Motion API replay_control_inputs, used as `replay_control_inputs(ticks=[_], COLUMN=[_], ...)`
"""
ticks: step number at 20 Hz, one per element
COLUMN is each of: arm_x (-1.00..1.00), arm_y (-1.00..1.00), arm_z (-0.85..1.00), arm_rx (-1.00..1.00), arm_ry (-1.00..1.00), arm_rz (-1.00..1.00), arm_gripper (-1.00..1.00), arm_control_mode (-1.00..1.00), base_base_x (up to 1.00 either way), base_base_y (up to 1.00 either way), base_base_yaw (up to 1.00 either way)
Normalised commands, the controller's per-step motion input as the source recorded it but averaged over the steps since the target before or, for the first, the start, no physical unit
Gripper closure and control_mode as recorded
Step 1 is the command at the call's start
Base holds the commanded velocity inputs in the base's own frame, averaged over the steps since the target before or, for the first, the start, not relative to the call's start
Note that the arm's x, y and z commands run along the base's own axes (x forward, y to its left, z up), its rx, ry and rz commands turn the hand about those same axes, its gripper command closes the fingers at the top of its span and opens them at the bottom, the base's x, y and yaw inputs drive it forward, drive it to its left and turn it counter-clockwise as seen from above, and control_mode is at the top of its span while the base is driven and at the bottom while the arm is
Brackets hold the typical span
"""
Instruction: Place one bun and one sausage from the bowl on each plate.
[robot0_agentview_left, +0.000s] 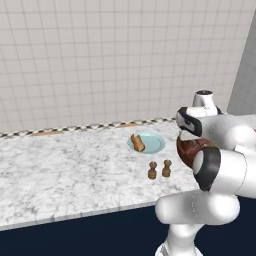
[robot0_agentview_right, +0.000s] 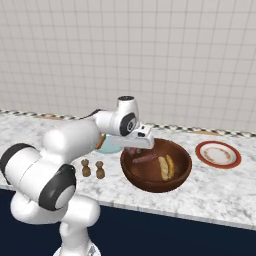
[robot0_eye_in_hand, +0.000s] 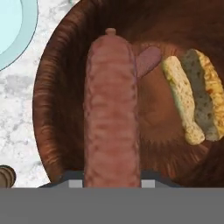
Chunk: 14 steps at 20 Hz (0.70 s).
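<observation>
marble counter (robot0_agentview_left: 60, 175) lies bare left of two shakers (robot0_agentview_left: 159, 169). gripper (robot0_eye_in_hand: 112, 184) clamps one sausage (robot0_eye_in_hand: 112, 118) over the bowl (robot0_agentview_right: 156, 184); inside, another sausage (robot0_eye_in_hand: 148, 60), one bun (robot0_eye_in_hand: 196, 99). two plates (robot0_agentview_right: 218, 154), apart.

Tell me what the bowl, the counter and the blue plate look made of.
Bowl: looks like wood, dark brown with streaky grain lines on its wall, matte sheen. Counter: looks like marble or a similar stone, white with grey veining, smooth. Blue plate: probably glazed ceramic or plastic, a flat uniform pale blue with no pattern; the rendering leaves that open.
</observation>
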Motion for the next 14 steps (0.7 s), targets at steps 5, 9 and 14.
replay_control_inputs(ticks=[5, 9, 14], arm_x=[0.87, 1.0, 0.91], arm_y=[1.0, 1.0, 0.67], arm_z=[0.17, 0.2, -0.48], arm_rx=[0.06, 0.01, 0.05], arm_ry=[0.0, 0.02, 0.04], arm_rz=[-0.1, -0.04, -0.01], arm_gripper=[1.0, 1.0, 1.0], arm_control_mode=[-1.0, -1.0, -1.0], base_base_x=[0.0, 0.0, 0.0], base_base_y=[0.0, 0.0, 0.0], base_base_yaw=[0.0, 0.0, 0.0])
